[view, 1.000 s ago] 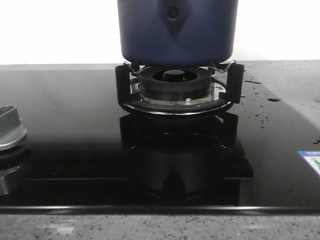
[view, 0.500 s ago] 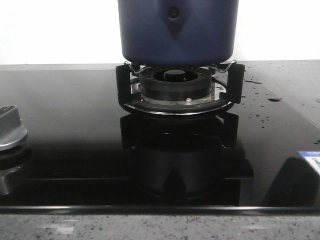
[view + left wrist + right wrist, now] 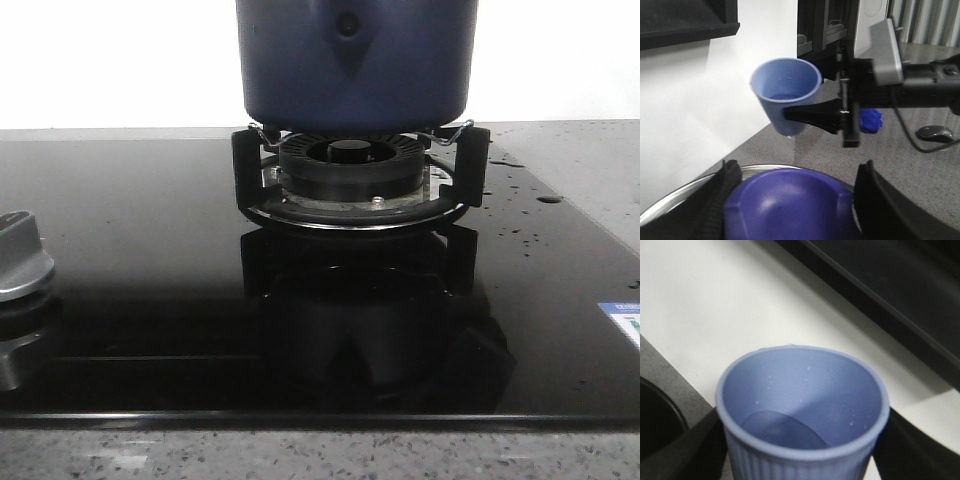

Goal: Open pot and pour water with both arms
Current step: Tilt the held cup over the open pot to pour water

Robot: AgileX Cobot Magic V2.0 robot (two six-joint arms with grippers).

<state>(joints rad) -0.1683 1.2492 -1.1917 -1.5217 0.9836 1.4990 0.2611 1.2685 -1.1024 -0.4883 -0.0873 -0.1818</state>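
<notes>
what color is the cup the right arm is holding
Light periwinkle blue, with a ribbed outer wall. The cup shows best in the right wrist view.

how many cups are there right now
1. A light blue cup held in the right tool, raised off the counter near the white wall, a little water in its bottom. Others could sit outside the views.
</notes>
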